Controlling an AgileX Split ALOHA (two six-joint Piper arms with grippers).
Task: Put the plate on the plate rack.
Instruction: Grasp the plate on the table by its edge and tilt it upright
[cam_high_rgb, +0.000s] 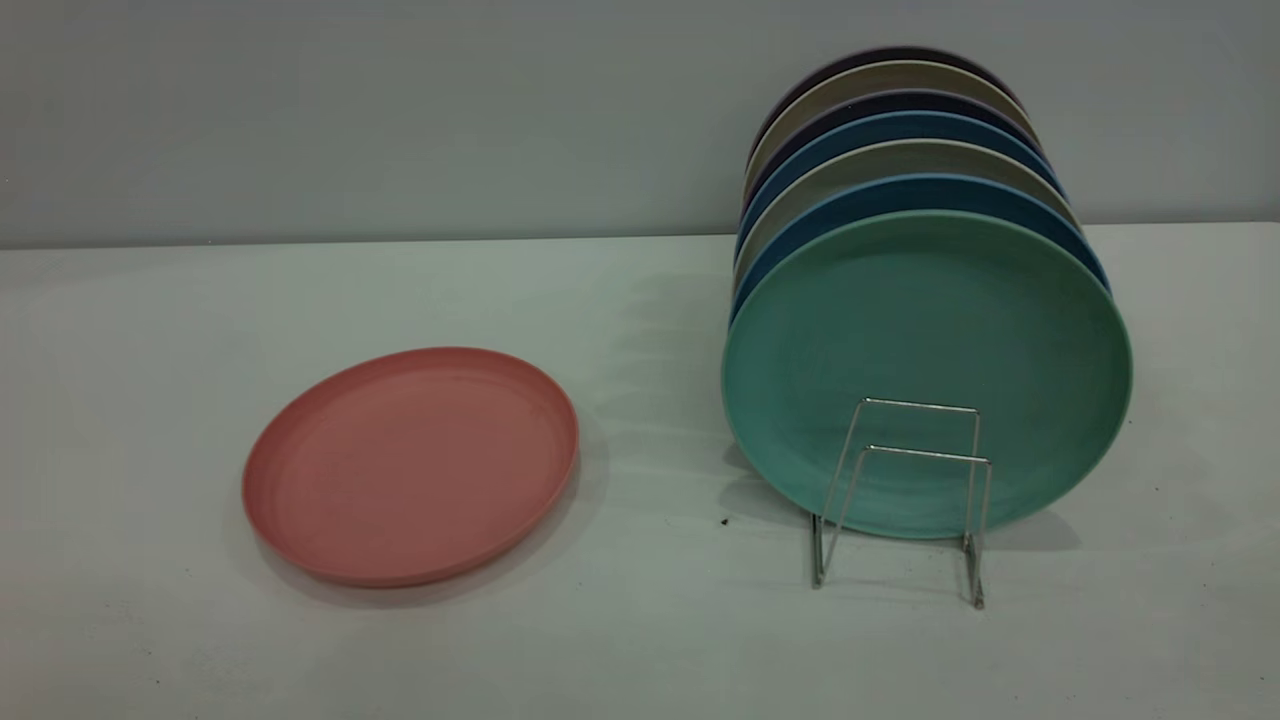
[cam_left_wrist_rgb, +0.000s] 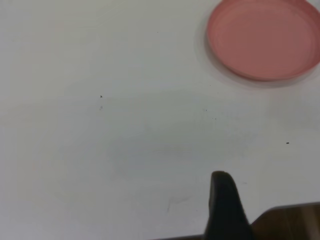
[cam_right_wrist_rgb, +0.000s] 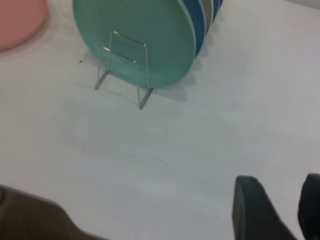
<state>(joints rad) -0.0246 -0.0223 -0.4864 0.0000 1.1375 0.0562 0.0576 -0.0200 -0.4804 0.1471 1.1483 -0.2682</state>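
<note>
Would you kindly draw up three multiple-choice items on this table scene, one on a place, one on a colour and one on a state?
1. Where does the salmon-pink plate lie?
A. Flat on the table, apart from the plate rack
B. Upright in the rack
C. Stacked on the teal-green plate

2. What colour is the plate nearest the front of the plate rack?
A. Blue
B. Teal-green
C. Beige

3. What state is the right gripper in?
A. Shut on the pink plate
B. Shut on the rack
C. Open, holding nothing

Answers:
1. A: the exterior view shows it flat on the table, left of the rack and not touching it.
2. B: the teal-green plate stands right behind the two empty front wire loops.
3. C: the right wrist view shows its two fingers apart above bare table.
</note>
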